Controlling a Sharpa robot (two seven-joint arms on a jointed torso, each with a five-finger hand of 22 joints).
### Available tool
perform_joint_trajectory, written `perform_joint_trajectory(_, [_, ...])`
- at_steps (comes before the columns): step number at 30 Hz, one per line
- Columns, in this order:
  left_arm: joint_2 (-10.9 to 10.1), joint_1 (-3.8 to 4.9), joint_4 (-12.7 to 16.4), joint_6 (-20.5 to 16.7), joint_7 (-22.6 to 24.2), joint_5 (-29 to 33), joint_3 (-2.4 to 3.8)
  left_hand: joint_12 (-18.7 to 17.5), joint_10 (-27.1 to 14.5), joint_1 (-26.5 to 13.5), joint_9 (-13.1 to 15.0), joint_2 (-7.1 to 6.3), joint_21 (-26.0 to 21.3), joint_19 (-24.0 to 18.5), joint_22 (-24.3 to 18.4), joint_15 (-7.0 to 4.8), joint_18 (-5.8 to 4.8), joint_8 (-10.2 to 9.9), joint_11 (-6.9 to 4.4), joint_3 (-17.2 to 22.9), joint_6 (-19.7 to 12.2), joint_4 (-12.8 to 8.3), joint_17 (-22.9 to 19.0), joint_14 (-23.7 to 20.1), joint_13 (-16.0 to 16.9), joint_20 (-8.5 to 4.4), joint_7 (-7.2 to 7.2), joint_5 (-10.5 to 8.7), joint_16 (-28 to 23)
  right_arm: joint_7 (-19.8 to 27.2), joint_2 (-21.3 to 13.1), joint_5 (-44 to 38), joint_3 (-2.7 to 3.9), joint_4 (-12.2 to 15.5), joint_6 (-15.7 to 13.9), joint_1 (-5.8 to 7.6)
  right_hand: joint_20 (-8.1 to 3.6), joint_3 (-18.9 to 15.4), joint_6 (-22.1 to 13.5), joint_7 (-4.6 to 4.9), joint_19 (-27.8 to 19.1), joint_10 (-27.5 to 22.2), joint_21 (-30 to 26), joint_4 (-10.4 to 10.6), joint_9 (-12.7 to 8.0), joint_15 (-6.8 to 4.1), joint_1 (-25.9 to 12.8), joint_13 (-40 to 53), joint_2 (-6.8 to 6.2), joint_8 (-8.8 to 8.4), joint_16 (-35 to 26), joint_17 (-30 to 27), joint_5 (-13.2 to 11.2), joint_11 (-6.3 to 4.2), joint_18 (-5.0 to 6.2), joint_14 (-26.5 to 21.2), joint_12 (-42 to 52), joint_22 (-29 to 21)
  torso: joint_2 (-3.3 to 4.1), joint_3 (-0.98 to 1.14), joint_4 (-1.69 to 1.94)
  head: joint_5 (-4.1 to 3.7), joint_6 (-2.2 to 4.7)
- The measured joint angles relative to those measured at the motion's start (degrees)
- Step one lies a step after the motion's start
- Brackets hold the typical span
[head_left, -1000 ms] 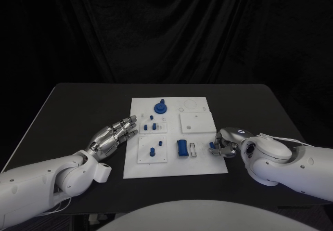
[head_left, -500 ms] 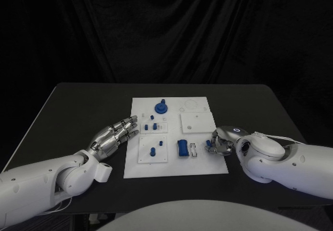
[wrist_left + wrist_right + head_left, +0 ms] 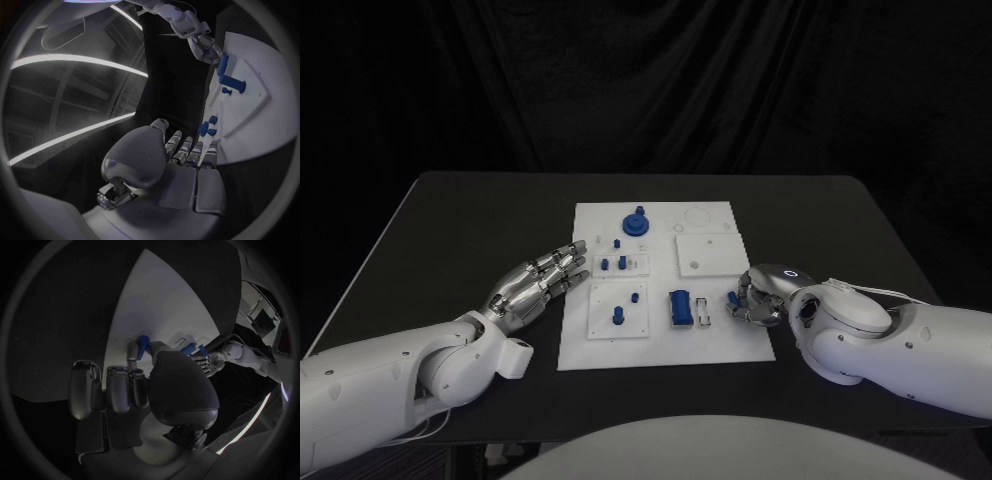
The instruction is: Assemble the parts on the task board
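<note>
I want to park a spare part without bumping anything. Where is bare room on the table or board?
Free: the black table beyond the left hand, and the table's far right side beyond the task board. The board's near edge is bare too. Crowded: the board's middle, with blue parts beside the right hand.

A lab test stand: black table against black curtain.

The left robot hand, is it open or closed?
Open. The left robot hand lies flat beside the board, fingers straight, holding nothing.
</note>
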Motion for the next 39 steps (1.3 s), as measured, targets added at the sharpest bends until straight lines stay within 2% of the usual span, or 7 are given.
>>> perform_joint_trajectory(3, [0.00, -0.01, -0.03, 0.05, 0.00, 0.00, 0.00, 0.00, 0.00, 0.00, 0.00, 0.00, 0.00, 0.00, 0.00, 0.00, 0.00, 0.00, 0.00, 0.00, 0.00, 0.00, 0.00, 0.00, 0.00, 0.00, 0.00, 0.00, 0.00, 0.58, -0.53, 1.08, -0.22, 0.73, -1.44, -0.30, 0.00, 0.49, 0.00, -0.18, 0.00, 0.10, 0.00, 0.48, -0.83, 0.00, -0.20, 0.00, -0.46, 0.16, -0.29, 0.00, -0.21, -0.10, 0.00, 0.00, 0.00, 0.00, 0.01, 0.00, 0.00, 0.04, 0.00])
perform_joint_trajectory(5, [0.00, -0.02, -0.04, 0.08, 0.00, 0.00, 0.00, 0.00, 0.00, 0.00, 0.00, 0.00, 0.00, 0.00, 0.00, 0.00, 0.00, 0.00, 0.00, 0.00, 0.00, 0.00, 0.00, 0.00, 0.00, 0.00, 0.00, 0.00, 0.00, 1.08, -0.94, 2.47, -0.32, 1.44, -2.48, -0.44, 0.00, 0.92, 0.17, -0.37, 0.00, 0.11, 0.00, 0.82, -6.13, 0.00, -0.66, 0.00, -0.92, 0.33, -0.29, 0.00, -0.44, -0.11, 0.00, 0.00, 0.00, 0.00, 0.01, 0.00, 0.00, 0.05, 0.00])
perform_joint_trajectory(6, [0.00, -0.02, -0.05, 0.10, 0.00, 0.00, 0.00, 0.00, 0.00, 0.00, 0.00, 0.00, 0.00, 0.00, 0.00, 0.00, 0.00, 0.00, 0.00, 0.00, 0.00, 0.00, 0.00, 0.00, 0.00, 0.00, 0.00, 0.00, 0.00, 1.52, -1.23, 3.68, -0.35, 2.04, -3.24, -0.49, 0.00, 1.67, 0.20, -0.40, 0.00, 0.11, 0.00, 0.35, -10.95, 0.00, -0.88, 0.00, -1.14, 0.34, -0.29, 0.00, -0.44, -0.11, 0.00, 0.00, 0.00, 0.00, 0.01, 0.00, 0.00, 0.04, 0.00])
perform_joint_trajectory(8, [0.02, -0.03, -0.09, 0.14, 0.00, 0.00, 0.00, 0.00, 0.00, 0.00, 0.00, 0.00, 0.00, 0.00, 0.00, 0.00, 0.00, 0.00, 0.00, 0.00, 0.00, 0.00, 0.00, 0.00, 0.00, 0.00, 0.00, 0.00, 0.00, 2.37, -1.59, 6.00, -0.43, 2.88, -4.46, -0.57, 0.00, 2.67, 0.21, -0.41, 0.00, 0.11, 0.00, -0.64, -14.21, 0.00, -1.03, 0.00, -1.29, 0.10, -0.29, 0.00, -0.45, -0.11, 0.00, 0.00, 0.00, 0.00, 0.01, 0.00, 0.01, 0.01, 0.00])
perform_joint_trajectory(21, [0.17, -0.07, -0.11, 0.29, 0.00, 0.00, 0.00, 0.00, 0.00, 0.00, 0.00, 0.00, 0.00, 0.00, 0.00, 0.00, 0.00, 0.00, 0.00, 0.09, 0.00, -0.09, 0.05, 0.00, -0.01, 0.00, 0.00, 0.00, 0.00, 9.85, -1.77, 21.29, -0.64, 5.93, -11.68, -0.86, -0.09, 6.70, 0.23, -0.45, -0.09, -0.05, 0.01, -1.65, -13.82, -0.15, -3.53, 0.04, -2.37, 1.05, -0.28, 0.04, -0.66, -0.26, -0.01, 0.15, 0.00, -0.01, 0.01, 0.01, -0.02, -0.19, 0.00])
perform_joint_trajectory(32, [0.18, -0.08, 0.00, 0.37, 0.00, 0.00, 0.00, 0.00, 0.00, 0.00, 0.00, 0.00, 0.00, 0.00, -0.01, 0.00, 0.00, 0.00, 0.00, 0.16, 0.00, -0.16, 0.04, 0.00, -0.02, 0.00, 0.00, 0.00, 0.00, 11.50, 0.14, 24.80, -0.65, 4.34, -12.36, -0.86, -0.20, 8.21, 0.29, -0.50, -0.20, -0.05, 0.01, -1.90, -13.84, -0.39, -4.82, 0.04, -2.46, 1.10, -0.28, 0.03, -1.33, -0.25, 0.00, 0.04, 0.00, -0.02, -0.01, -0.01, 0.01, -0.30, 0.00])
perform_joint_trajectory(39, [0.29, -0.09, -0.03, 0.40, 0.00, 0.00, 0.00, 0.00, 0.00, 0.00, 0.00, 0.00, 0.00, 0.00, -0.01, 0.00, 0.00, 0.00, 0.00, 0.16, 0.00, -0.16, 0.04, 0.00, -0.02, 0.00, 0.00, 0.00, 0.22, 11.51, 1.52, 25.62, -0.65, 2.66, -11.52, -0.86, -0.20, 10.17, 0.30, -0.50, -0.20, -0.06, 0.01, -2.46, -13.87, -0.39, -6.41, 0.03, -2.38, 1.10, -0.28, 0.03, -3.88, -0.25, 0.00, 0.04, 0.00, -0.02, -0.01, -0.02, 0.02, -0.37, 0.00])
